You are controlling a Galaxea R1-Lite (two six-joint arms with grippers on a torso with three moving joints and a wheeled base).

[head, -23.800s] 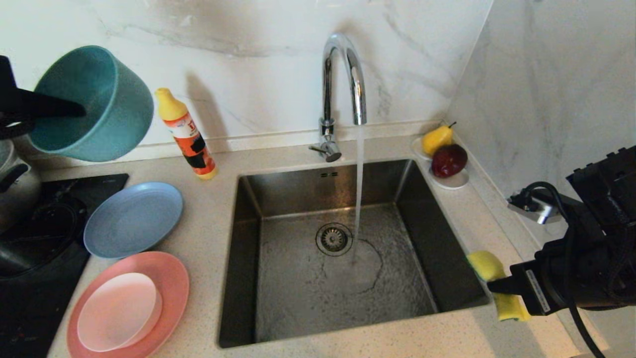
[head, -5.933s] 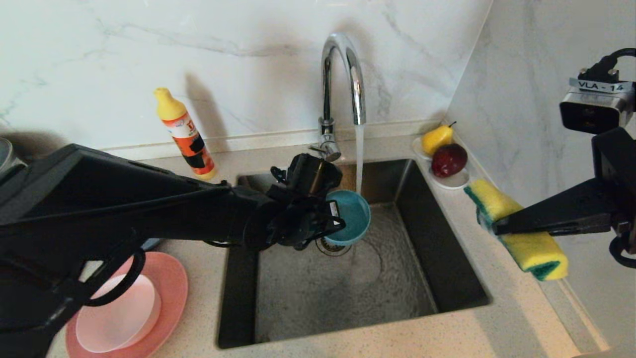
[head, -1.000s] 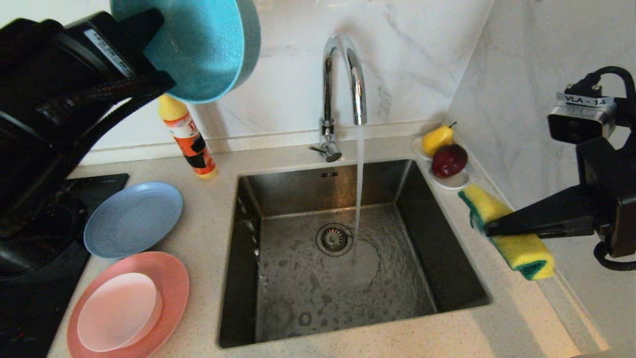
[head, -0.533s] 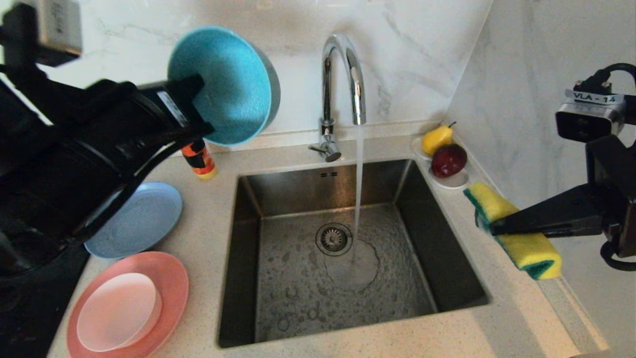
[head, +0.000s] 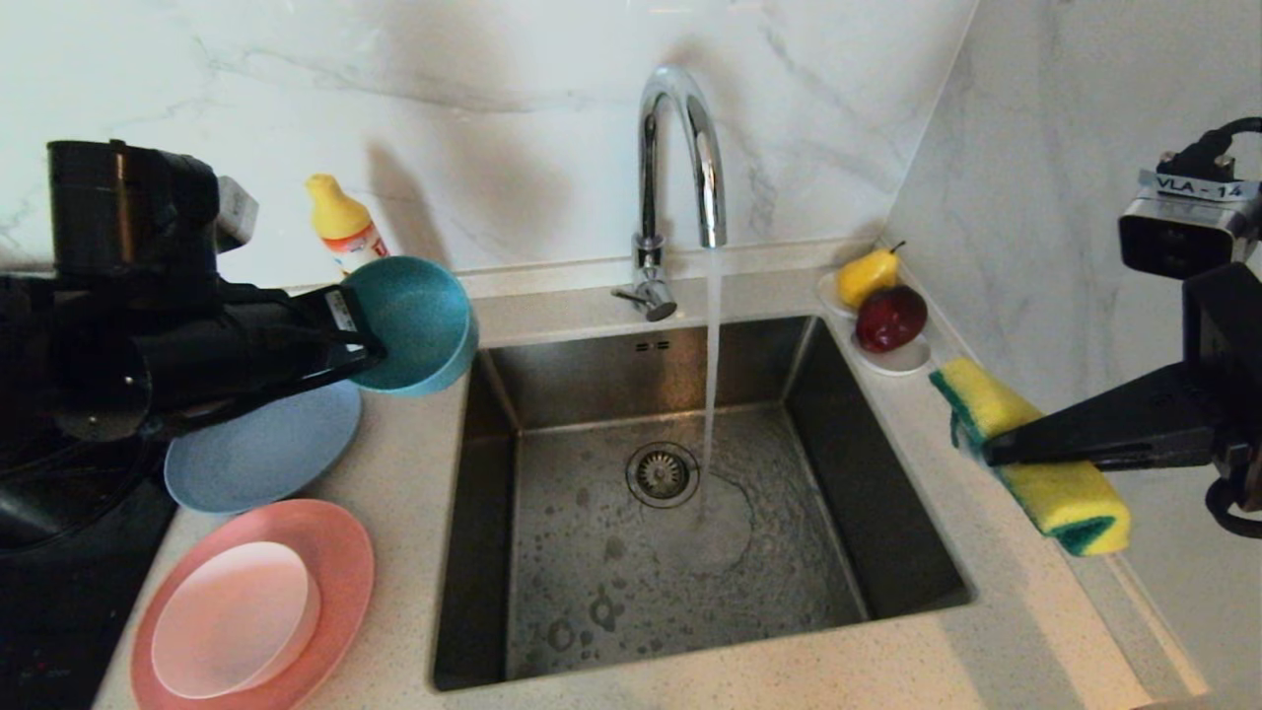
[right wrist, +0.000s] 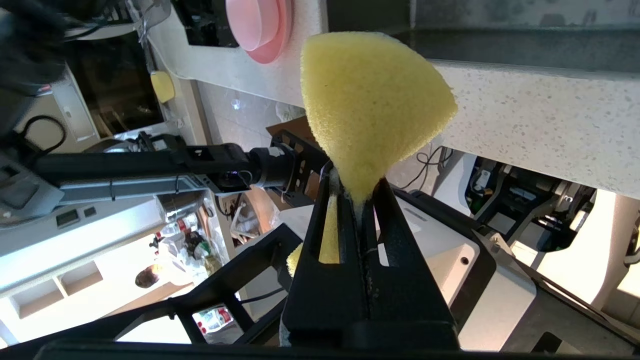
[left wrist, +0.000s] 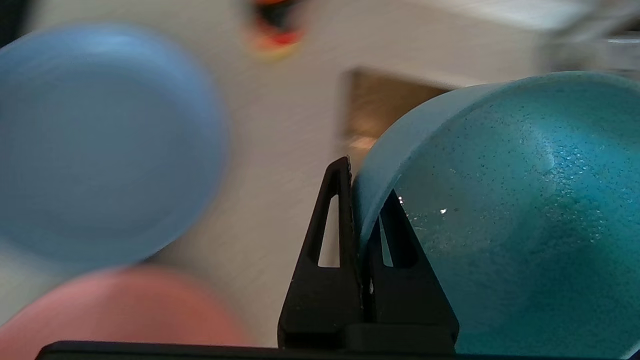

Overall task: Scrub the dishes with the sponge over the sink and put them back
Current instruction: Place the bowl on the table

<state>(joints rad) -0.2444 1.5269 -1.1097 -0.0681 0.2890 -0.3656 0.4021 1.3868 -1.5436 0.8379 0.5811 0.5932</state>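
Observation:
My left gripper [head: 363, 345] [left wrist: 361, 190] is shut on the rim of the teal bowl [head: 412, 322] [left wrist: 505, 210], holding it above the counter just left of the sink [head: 493, 394]. The grey-blue plate [head: 261, 444] [left wrist: 100, 145] lies below and left of the bowl. The pale pink-white bowl [head: 235, 616] rests in the salmon-pink plate [head: 340, 552] [left wrist: 115, 310] at the front left. My right gripper [head: 991, 454] [right wrist: 355, 187] is shut on the yellow sponge [head: 1035, 459] [right wrist: 370, 100] with its green layer, held in the air above the counter to the right of the sink.
The tap [head: 680, 148] runs water into the basin near the drain [head: 663, 473]. An orange detergent bottle [head: 340, 227] stands against the back wall. A small white dish [head: 892, 360] with a pear and a dark red fruit sits at the sink's back right corner. A black hob [head: 59, 582] lies at far left.
My left arm has swung down and rightward from high by the wall, carrying the teal bowl, and has turned it. The right gripper with the sponge has risen.

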